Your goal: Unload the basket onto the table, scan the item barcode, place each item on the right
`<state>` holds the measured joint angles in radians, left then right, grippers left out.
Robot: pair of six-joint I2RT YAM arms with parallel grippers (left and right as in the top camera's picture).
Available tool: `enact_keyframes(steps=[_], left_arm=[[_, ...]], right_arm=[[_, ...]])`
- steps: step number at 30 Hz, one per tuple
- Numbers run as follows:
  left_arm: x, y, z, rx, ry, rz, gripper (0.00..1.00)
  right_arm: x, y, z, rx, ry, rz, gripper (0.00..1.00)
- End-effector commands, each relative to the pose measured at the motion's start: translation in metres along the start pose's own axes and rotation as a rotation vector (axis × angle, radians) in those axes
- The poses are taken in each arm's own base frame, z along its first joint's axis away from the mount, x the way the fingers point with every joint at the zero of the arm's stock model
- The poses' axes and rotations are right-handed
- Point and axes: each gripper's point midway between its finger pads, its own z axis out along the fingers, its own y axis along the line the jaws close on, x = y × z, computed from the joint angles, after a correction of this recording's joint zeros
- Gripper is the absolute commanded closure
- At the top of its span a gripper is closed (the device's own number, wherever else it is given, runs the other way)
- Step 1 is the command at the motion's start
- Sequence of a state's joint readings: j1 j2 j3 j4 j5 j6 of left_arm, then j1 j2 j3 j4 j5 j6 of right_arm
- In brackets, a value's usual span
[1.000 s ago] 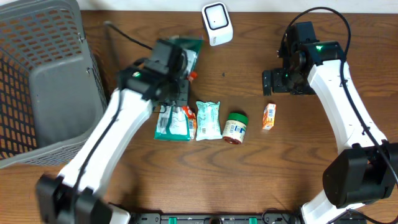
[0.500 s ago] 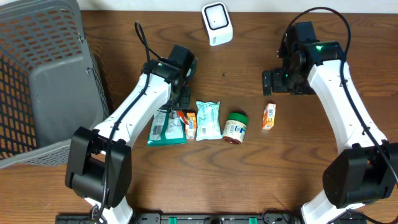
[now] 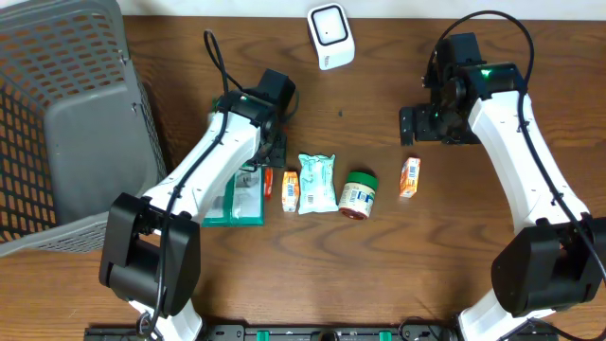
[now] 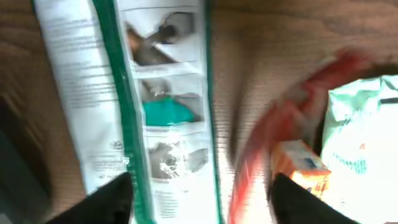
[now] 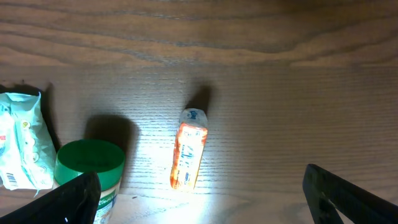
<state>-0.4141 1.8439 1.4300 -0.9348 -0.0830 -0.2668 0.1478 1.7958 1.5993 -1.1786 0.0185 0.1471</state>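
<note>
Green-and-white packet point(image 3: 241, 201) is flat on the table point(image 3: 454, 256), printed panels up. It lies left of the item row, with the left arm's forearm crossing over its middle. No barcode is readable on it in any view.

Left end effector point(image 4: 200, 198): fingers are apart, one at each lower corner of the wrist view, with nothing clamped. The packet sits on the wood below, running lengthwise up the left half of that view, near the left finger point(image 4: 115, 198) but not pinched. To its right is a red-orange smear, too blurred to identify.

Row to the right of the packet, left to right:
- small orange box point(image 3: 290, 189), just beside the packet
- pale green pouch point(image 3: 317, 182), touching or nearly touching the box
- green-lidded jar point(image 3: 359, 194), on its side with the lid pointing away from the arm bases
- orange sachet point(image 3: 409, 177), apart from the jar

Right end effector point(image 3: 415, 125): fingers are spread wide and nothing is held. It hangs over bare wood above the sachet. Its wrist camera looks down on the sachet, the jar lid and the edge of the pouch, lit by its own lamp.

White scanner point(image 3: 329, 35) sits at the far edge of the table between the two arms, well apart from the packet. Grey mesh basket point(image 3: 57, 57) takes the far left corner.
</note>
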Motion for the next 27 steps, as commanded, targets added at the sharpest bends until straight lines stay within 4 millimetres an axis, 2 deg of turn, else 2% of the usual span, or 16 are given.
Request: enact_keyframes(steps=[1, 7, 10, 14, 17, 20, 24, 27], left_arm=[[-0.001, 0.009, -0.003, -0.019, -0.01, -0.01, 0.25], [-0.015, 0.017, -0.031, 0.004, -0.09, -0.045, 0.24], [-0.022, 0.025, -0.065, 0.026, -0.184, -0.064, 0.24], [-0.023, 0.047, -0.096, 0.022, -0.266, -0.115, 0.24], [-0.01, 0.064, -0.106, 0.007, -0.244, -0.143, 0.25], [0.018, 0.076, -0.109, -0.021, -0.156, -0.15, 0.24], [0.044, 0.086, -0.114, -0.065, -0.081, -0.159, 0.24], [0.055, 0.113, -0.123, -0.21, -0.087, -0.246, 0.23]], right_arm=[[0.0, -0.002, -0.003, 0.002, -0.009, -0.003, 0.01], [0.0, -0.002, -0.003, 0.002, -0.009, -0.003, 0.01], [0.0, -0.002, -0.003, 0.002, -0.009, -0.003, 0.01], [0.0, -0.002, -0.003, 0.002, -0.009, -0.003, 0.01], [0.0, -0.002, -0.003, 0.002, -0.009, -0.003, 0.01], [0.0, -0.002, -0.003, 0.002, -0.009, -0.003, 0.01], [0.0, -0.002, -0.003, 0.002, -0.009, -0.003, 0.01], [0.0, -0.002, -0.003, 0.002, -0.009, -0.003, 0.01]])
